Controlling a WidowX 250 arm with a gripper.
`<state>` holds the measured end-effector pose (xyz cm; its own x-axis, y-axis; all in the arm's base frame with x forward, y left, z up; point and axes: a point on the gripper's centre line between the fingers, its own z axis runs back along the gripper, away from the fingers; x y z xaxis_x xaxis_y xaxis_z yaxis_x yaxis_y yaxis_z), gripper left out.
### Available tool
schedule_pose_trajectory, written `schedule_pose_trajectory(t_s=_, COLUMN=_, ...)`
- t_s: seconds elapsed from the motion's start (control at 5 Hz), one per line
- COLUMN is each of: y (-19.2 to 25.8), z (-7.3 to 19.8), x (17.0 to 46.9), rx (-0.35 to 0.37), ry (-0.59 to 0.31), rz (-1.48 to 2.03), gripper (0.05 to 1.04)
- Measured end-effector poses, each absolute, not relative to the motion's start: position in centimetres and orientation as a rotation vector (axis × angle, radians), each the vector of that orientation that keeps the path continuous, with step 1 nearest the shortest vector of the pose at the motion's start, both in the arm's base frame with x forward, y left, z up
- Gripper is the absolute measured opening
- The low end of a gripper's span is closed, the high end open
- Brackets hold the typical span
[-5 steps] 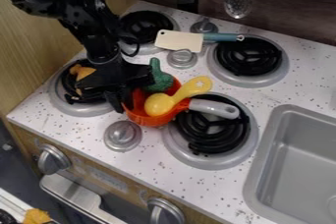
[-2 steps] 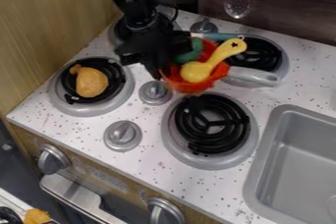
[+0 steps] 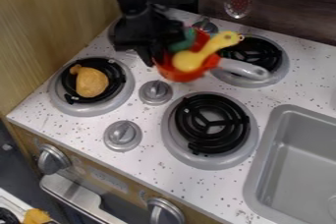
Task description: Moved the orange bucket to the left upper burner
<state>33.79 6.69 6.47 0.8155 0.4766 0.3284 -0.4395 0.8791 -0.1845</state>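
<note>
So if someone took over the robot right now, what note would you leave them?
Gripper: closed on the bucket's left side.
Bucket: apparently held above the stove, right of the left upper burner, with the yellow spoon and a green toy in it.
Done: bucket gripped.
Left: bring it over that burner, lower it, let go.

A light wood-grained panel (image 3: pixel 46 26) is standing at left; a dark wood-grained wall (image 3: pixel 298 7) is rising along the far side; a white speckled counter (image 3: pixel 151 156) is stretching before it; a gray sink (image 3: pixel 302 161) is sitting at right; a silvery handle (image 3: pixel 70 193) is jutting out near left.
</note>
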Motion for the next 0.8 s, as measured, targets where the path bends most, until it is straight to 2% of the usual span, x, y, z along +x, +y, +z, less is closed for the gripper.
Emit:
schedule_pose_trajectory(t_s=0.4, y=12.4, z=6.5, x=35.4, rx=-0.053, ry=-0.382, rz=0.529, gripper=0.079)
schedule_pose_trajectory(t_s=0.8, y=16.2, z=5.1, x=36.0, rx=-0.049, ry=-0.372, rz=0.555, gripper=0.079)
